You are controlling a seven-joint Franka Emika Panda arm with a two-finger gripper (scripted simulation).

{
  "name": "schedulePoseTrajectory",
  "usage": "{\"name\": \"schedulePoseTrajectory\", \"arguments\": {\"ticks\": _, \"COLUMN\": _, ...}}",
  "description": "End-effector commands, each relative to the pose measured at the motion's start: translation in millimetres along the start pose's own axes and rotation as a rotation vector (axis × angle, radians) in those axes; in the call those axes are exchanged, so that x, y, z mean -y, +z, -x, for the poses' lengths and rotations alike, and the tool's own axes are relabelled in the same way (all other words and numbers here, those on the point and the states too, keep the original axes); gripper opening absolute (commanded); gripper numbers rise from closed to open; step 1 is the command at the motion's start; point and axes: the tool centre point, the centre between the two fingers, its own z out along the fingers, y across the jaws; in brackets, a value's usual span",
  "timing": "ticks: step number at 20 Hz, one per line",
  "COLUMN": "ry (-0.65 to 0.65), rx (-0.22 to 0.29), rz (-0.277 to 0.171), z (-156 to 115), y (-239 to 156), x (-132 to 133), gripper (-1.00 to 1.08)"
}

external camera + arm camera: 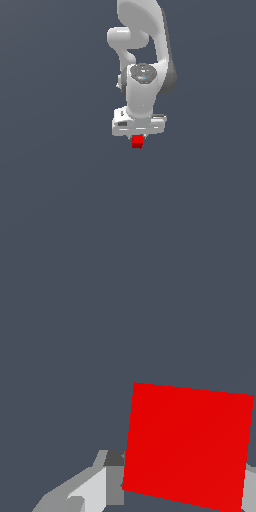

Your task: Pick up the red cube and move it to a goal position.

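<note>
The red cube shows just below the white gripper hand in the exterior view, near the picture's middle. In the wrist view the cube is very large and close. It sits tilted between the two grey-white fingers, which press against its two sides. My gripper is shut on the cube. The fingertips just show below the hand in the exterior view.
A plain dark grey-blue ground fills both views. The arm's white links stretch from the hand to the exterior view's top edge. No other object and no goal marker shows.
</note>
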Motion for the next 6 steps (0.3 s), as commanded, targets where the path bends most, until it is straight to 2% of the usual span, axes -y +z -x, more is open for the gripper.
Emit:
{"name": "schedulePoseTrajectory", "arguments": {"ticks": 1, "ry": 0.001, "rx": 0.0, "rz": 0.0, "z": 4.1, "y": -8.0, "x": 7.8, "gripper": -1.0}}
{"name": "schedulePoseTrajectory", "arguments": {"ticks": 6, "ry": 0.001, "rx": 0.0, "rz": 0.0, "z": 6.7, "y": -13.9, "x": 13.9, "gripper": -1.0}}
